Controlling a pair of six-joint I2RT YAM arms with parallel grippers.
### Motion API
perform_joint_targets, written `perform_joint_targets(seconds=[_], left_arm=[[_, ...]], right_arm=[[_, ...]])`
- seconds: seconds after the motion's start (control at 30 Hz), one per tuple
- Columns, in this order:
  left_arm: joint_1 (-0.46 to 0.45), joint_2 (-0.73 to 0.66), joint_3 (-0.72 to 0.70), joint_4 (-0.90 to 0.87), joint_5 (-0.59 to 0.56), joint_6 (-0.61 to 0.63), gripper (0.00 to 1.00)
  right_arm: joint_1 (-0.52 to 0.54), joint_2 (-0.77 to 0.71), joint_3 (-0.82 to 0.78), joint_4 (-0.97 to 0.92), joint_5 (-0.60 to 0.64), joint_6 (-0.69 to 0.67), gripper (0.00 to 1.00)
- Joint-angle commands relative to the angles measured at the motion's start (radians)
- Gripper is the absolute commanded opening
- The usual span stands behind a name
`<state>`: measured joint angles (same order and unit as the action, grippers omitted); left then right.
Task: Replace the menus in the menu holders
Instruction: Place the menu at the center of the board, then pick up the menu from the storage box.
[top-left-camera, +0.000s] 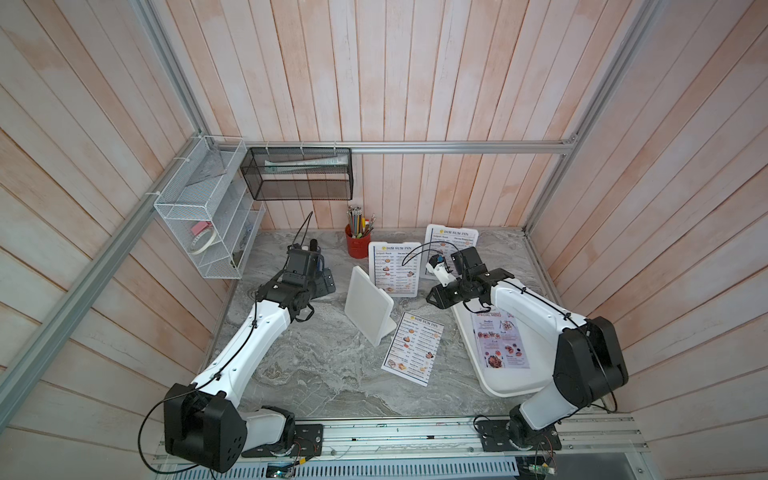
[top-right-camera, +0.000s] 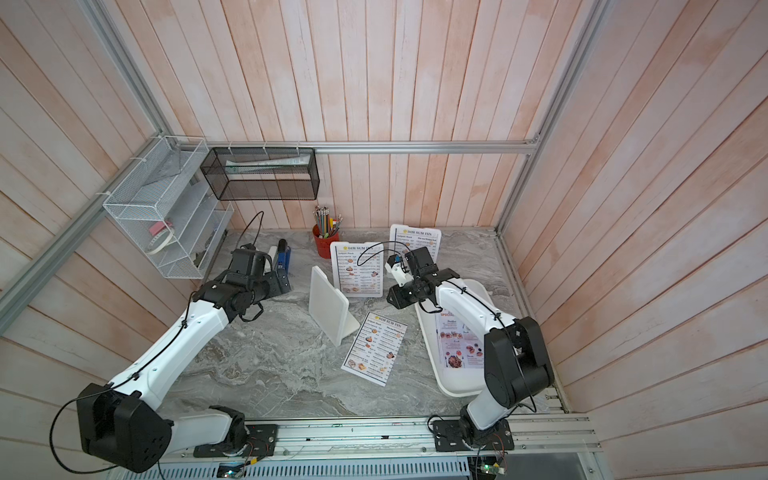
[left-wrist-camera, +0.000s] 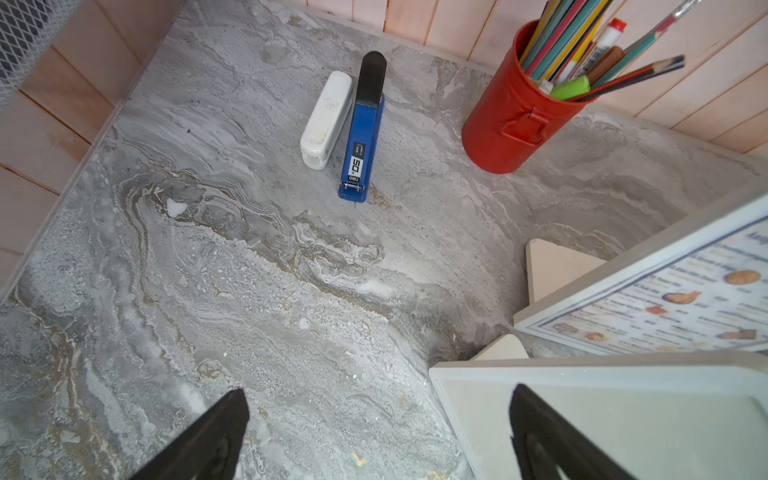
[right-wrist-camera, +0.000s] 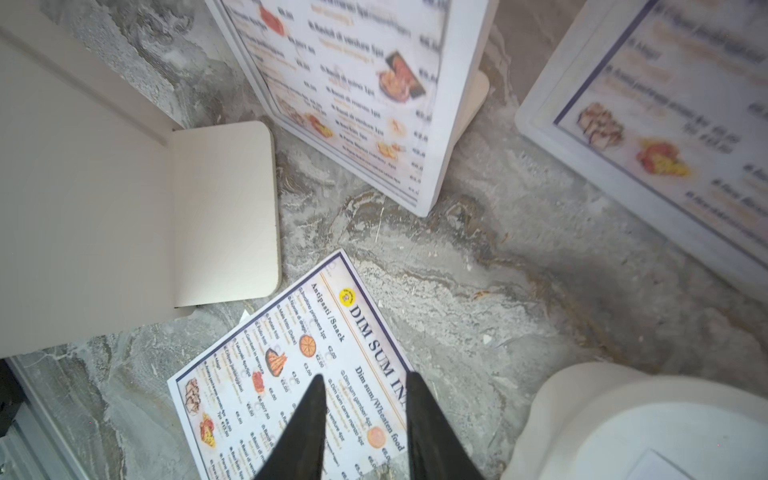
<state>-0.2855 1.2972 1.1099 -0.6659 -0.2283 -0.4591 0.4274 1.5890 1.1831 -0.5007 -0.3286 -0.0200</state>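
My left arm (top-left-camera: 249, 345) and right arm (top-left-camera: 532, 307) wear smooth white plastic shells on the long links, dotted with small dark screw holes. The elbows are blocky black housings (top-left-camera: 203, 428), and the left one is pierced with round holes. Thin black cables (top-left-camera: 139, 436) run along the shells under black clips and hang in loose loops at the joints. Each arm ends in a flat black base plate (top-left-camera: 307, 436) with bolts. A boxy black camera housing (top-left-camera: 300, 261) sits on my left wrist. My jaws are matte black, tapering to pointed tips.
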Motion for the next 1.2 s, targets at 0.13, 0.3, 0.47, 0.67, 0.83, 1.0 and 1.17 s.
perform_joint_targets(seconds=[0.13, 0.3, 0.47, 0.67, 0.83, 1.0, 1.17], left_arm=[[-0.222, -0.065, -0.042, -0.127, 0.017, -0.023, 1.0], [-0.357, -0.164, -0.101, -0.168, 0.104, -0.093, 0.99], [-0.557, -0.171, -0.136, -0.108, 0.178, -0.15, 0.97], [-0.811, 0.005, -0.034, 0.06, 0.178, -0.215, 0.97], [-0.86, 0.187, 0.082, 0.169, 0.157, -0.243, 0.97], [-0.86, 0.35, 0.2, 0.232, 0.143, -0.228, 0.97], [-0.845, 0.484, 0.285, 0.282, 0.162, -0.224, 0.97]], right_arm=[[-0.083, -0.21, -0.087, -0.046, 0.123, 0.242, 0.57], [-0.299, -0.372, -0.32, 0.03, 0.191, 0.323, 0.71], [-0.513, -0.407, -0.449, 0.088, 0.27, 0.356, 0.79], [-0.63, -0.33, -0.524, 0.202, 0.338, 0.418, 0.82], [-0.663, -0.236, -0.53, 0.222, 0.306, 0.408, 0.84], [-0.662, -0.156, -0.542, 0.25, 0.194, 0.398, 0.84], [-0.65, -0.153, -0.587, 0.27, 0.067, 0.416, 0.77]])
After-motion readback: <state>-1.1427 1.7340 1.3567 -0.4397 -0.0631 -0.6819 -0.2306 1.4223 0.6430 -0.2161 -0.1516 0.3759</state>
